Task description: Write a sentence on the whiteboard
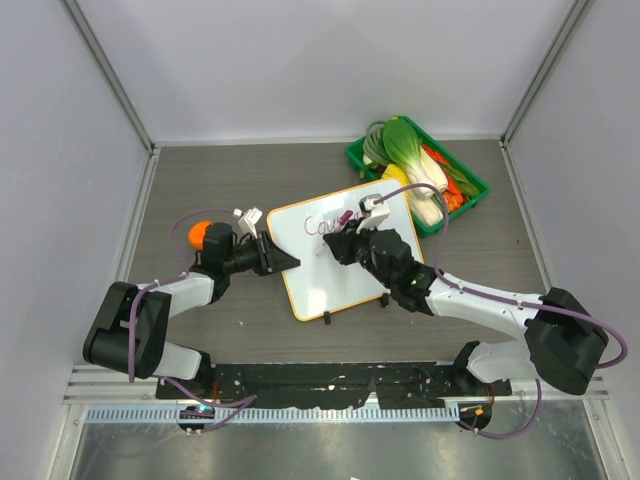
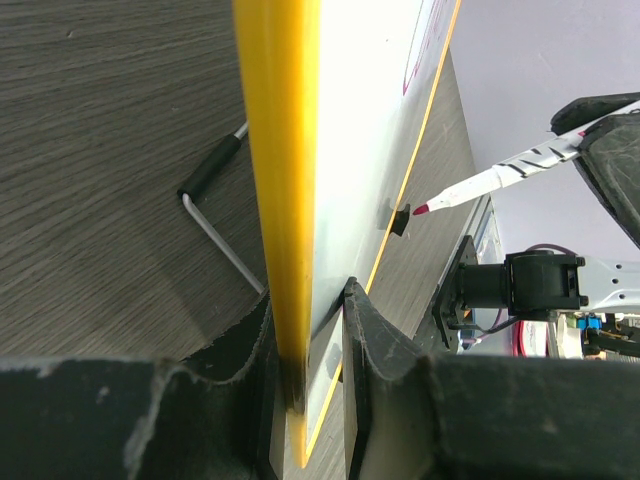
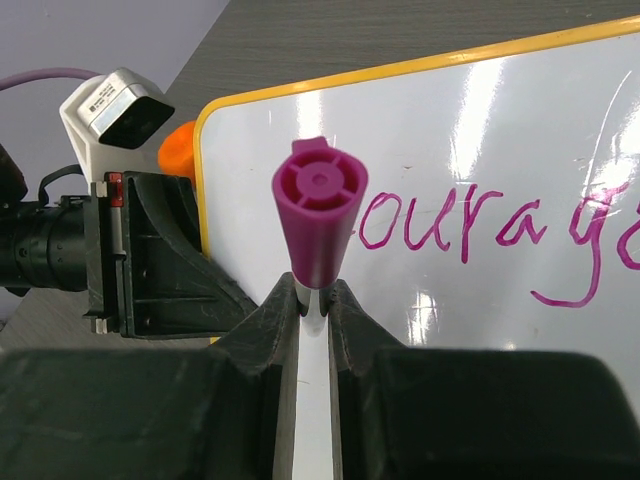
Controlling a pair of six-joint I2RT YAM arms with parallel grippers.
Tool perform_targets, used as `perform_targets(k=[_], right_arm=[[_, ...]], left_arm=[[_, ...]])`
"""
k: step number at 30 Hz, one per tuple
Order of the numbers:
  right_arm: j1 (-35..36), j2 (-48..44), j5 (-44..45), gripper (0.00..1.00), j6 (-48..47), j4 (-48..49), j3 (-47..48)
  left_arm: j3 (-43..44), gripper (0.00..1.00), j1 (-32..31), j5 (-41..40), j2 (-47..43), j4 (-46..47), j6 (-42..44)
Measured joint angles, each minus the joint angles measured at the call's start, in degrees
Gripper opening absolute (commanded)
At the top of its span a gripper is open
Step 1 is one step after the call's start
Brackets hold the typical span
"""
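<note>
The whiteboard (image 1: 322,282), white with a thin orange frame, lies tilted at the table's middle. My left gripper (image 1: 286,262) is shut on its left edge; in the left wrist view the jaws (image 2: 310,300) clamp the frame (image 2: 275,180) edge-on. My right gripper (image 1: 345,243) is over the board's upper part, shut on a marker whose purple end (image 3: 320,215) points at the right wrist camera. The marker's pink tip (image 2: 421,209) is close to the board; contact is unclear. The sentence (image 3: 490,225) reads "Courag" in pink, its end cut off by the frame's edge.
A green tray (image 1: 478,186) of vegetables stands at the back right, close to the board's corner. An orange object (image 1: 199,232) lies behind the left wrist. A metal rod with a black grip (image 2: 212,212) lies under the board.
</note>
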Motion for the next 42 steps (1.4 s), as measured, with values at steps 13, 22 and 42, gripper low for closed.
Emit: perform_targets(k=[13,22,42], right_arm=[[0.0,1.0,-1.7,0.01,0.4,2.1,-0.1],[0.0,4.0,-2.6,0.01,0.4,3.3,-0.2],[-0.2,4.4,-1.8,0.01,-0.6,3.6,-0.2]], left_arm=[[0.0,0.0,0.0,0.0,0.1,0.0,0.0],[0.1,0.0,0.0,0.0,0.1,0.0,0.0],[0.1,0.0,0.0,0.0,0.1,0.0,0.0]])
